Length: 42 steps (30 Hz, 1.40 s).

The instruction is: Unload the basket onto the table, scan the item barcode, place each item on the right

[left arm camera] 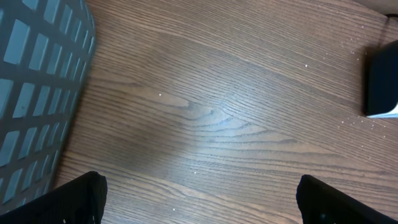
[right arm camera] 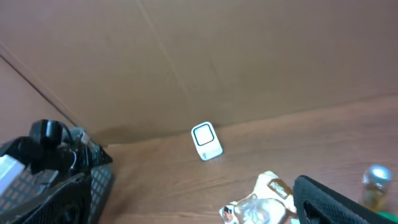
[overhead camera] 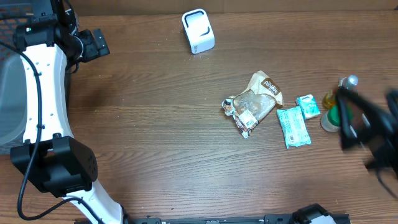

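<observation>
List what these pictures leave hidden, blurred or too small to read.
Barcodes: too small overhead on the snack bag and teal packet.
Bottle: overhead, partly behind the blurred right arm.
Basket: left wrist view, cut off by the frame edge; contents unseen.

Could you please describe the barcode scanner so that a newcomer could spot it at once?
On the brown wood-grain table, look toward the far edge. The small white box-shaped scanner stands alone there; unlike the crinkled brown snack bag and flat teal packet nearer the right, it is rigid, with a dark-outlined window.
</observation>
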Tool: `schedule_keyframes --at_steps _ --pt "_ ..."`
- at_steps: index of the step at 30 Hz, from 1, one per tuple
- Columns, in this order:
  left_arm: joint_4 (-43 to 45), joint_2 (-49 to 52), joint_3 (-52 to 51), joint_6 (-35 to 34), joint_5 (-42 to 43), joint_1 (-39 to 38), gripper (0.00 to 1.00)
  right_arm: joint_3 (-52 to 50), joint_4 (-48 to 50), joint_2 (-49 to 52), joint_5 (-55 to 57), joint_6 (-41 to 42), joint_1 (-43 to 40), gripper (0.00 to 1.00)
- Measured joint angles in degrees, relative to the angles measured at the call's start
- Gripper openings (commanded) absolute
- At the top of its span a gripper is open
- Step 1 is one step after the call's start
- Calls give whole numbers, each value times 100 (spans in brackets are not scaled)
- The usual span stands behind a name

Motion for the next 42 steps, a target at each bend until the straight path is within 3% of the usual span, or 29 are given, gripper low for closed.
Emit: schedule_keyframes --at_steps 5,12,17,24,32,38,42 --pt "0 0 0 0 2 0 100 28 -1196 -750 197 0 0 100" --pt "0 0 0 0 0 0 100 -623 -1259 -1954 363 2 -144 100" --pt "2 0 0 0 0 0 100 -1644 -1272 -2942 389 15 -269 100" --pt "0 0 0 0 0 0 100 -3786 -343 -4301 437 17 -494 100" --pt "0 0 0 0 -2 0 100 -6262 1565 -5488 632 17 -758 100" --pt "0 0 0 0 0 0 100 -7858 4133 -5740 673 -26 -935 100" --pt "0 0 0 0 -2 0 100 -8874 6690 -5733 570 -411 -942 100"
